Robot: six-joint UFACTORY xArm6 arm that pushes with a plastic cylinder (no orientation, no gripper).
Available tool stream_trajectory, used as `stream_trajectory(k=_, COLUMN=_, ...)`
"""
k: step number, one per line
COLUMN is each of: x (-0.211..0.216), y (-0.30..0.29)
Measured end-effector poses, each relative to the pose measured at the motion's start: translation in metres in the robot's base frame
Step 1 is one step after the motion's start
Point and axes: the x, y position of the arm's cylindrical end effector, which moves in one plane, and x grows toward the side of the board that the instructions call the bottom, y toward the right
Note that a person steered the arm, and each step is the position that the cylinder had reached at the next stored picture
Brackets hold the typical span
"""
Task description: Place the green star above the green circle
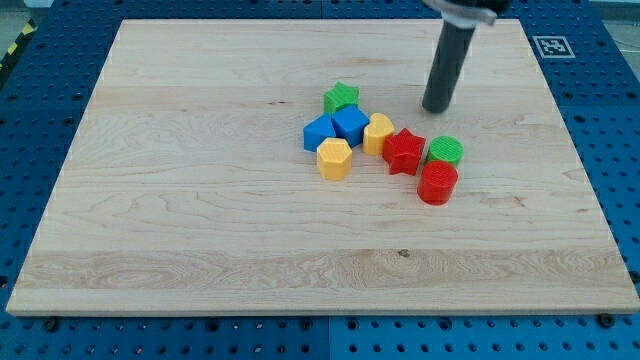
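Note:
The green star (341,97) sits at the top of a cluster of blocks near the board's middle. The green circle (445,150) is at the cluster's right end, just above a red cylinder (437,184). My tip (436,108) rests on the board to the right of the green star and above the green circle, apart from both. Between star and circle lie a yellow block (378,132) and a red star (404,151).
Two blue blocks (350,123) (318,132) sit just below the green star, with a yellow hexagon (334,158) beneath them. The wooden board (200,200) lies on a blue perforated table. A marker tag (551,46) is at the top right.

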Motion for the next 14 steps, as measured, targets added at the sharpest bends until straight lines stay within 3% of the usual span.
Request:
stream_trajectory(k=1, x=-0.048, y=-0.033)
stream_trajectory(k=2, x=-0.057, y=-0.095)
stream_trajectory(k=3, x=-0.043, y=-0.163)
stream_trajectory(k=5, x=0.029, y=-0.243)
stream_trajectory(k=7, x=0.019, y=-0.208)
stream_trajectory(k=11, x=-0.004, y=-0.040)
stream_trajectory(k=12, x=-0.008, y=-0.045)
stream_trajectory(k=14, x=0.031, y=-0.139)
